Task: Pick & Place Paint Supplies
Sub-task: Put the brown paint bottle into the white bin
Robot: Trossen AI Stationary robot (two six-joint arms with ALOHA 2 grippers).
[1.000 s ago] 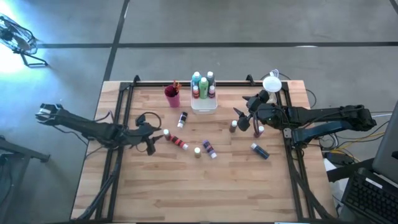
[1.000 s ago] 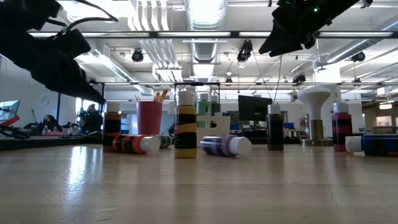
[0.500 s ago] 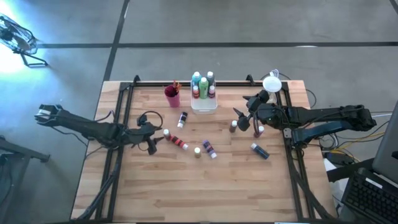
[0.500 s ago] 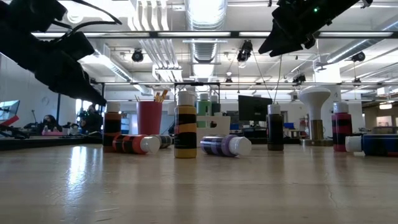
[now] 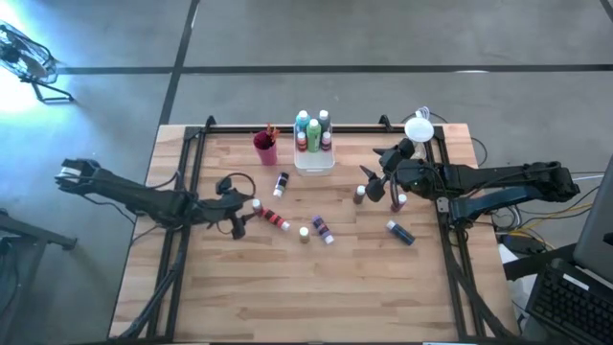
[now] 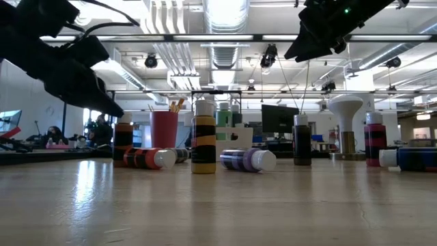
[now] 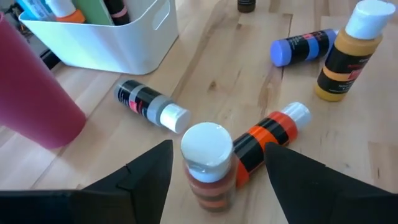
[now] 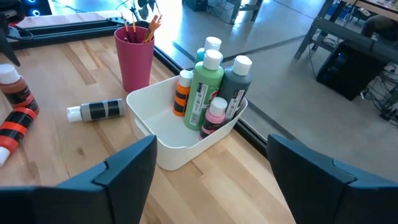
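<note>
An upright orange-brown paint bottle with a white cap (image 7: pixel 206 163) stands on the table between the fingers of my left gripper (image 7: pixel 219 148), which is open and, as far as I can see, clear of it on both sides. In the high view this gripper (image 5: pixel 239 211) is left of centre. A red bottle (image 7: pixel 268 135) lies on its side right behind the standing one. A black-and-grey bottle (image 7: pixel 149 104), a blue one (image 7: pixel 303 47) and an upright yellow one (image 7: pixel 348 55) are farther off. My right gripper (image 5: pixel 370 182) hangs open above the table's right half.
A white tray (image 8: pixel 186 140) with several upright bottles stands at the far middle, a magenta cup (image 8: pixel 134 53) with brushes to its left. Two dark bottles (image 5: pixel 359 193) (image 5: pixel 396 201) stand under the right arm. A blue bottle (image 5: pixel 400 232) lies at the right.
My left gripper has edged toward the table's right, closer around the white-capped orange-brown bottle. The bottles have stayed where they were.
</note>
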